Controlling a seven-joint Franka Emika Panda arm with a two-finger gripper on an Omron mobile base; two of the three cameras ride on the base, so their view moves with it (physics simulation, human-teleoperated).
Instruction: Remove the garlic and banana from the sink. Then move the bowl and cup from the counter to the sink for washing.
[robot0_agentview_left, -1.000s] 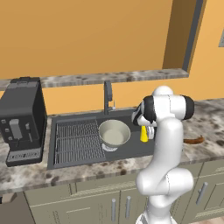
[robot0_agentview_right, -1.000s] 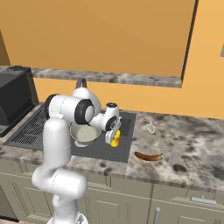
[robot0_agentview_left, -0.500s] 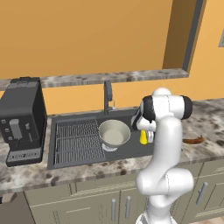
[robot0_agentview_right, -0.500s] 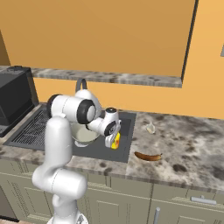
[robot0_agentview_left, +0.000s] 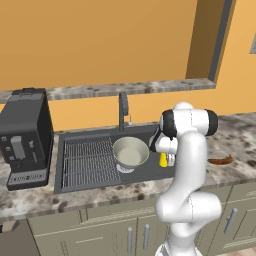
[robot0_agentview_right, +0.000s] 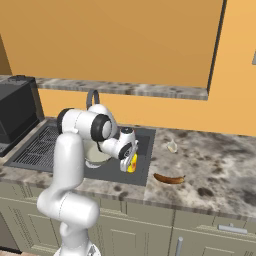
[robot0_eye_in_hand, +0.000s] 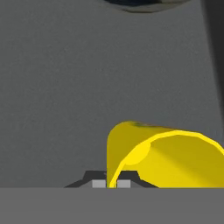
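My gripper (robot0_agentview_left: 168, 158) (robot0_agentview_right: 127, 162) (robot0_eye_in_hand: 111, 184) is shut on the rim of the yellow cup (robot0_agentview_left: 163, 160) (robot0_agentview_right: 132, 164) (robot0_eye_in_hand: 166, 157), which hangs tilted low over the right end of the dark sink (robot0_agentview_left: 150, 173) (robot0_agentview_right: 144, 139) (robot0_eye_in_hand: 65, 87). The grey bowl (robot0_agentview_left: 131, 152) (robot0_agentview_right: 97, 156) with a cream inside rests in the basin just left of the cup. On the counter right of the sink lie the banana (robot0_agentview_left: 220, 160) (robot0_agentview_right: 169, 178) and, farther back, the pale garlic (robot0_agentview_right: 172, 147).
A dark faucet (robot0_agentview_left: 123, 108) stands behind the basin. The ribbed rack (robot0_agentview_left: 87, 161) takes up the sink's left half. A black coffee machine (robot0_agentview_left: 25, 138) (robot0_agentview_right: 17, 117) stands on the counter to the left. A stone ledge (robot0_agentview_left: 150, 88) runs along the orange wall.
The gripper has sunk a little lower into the sink with the cup in it. Bowl, banana and garlic have stayed put.
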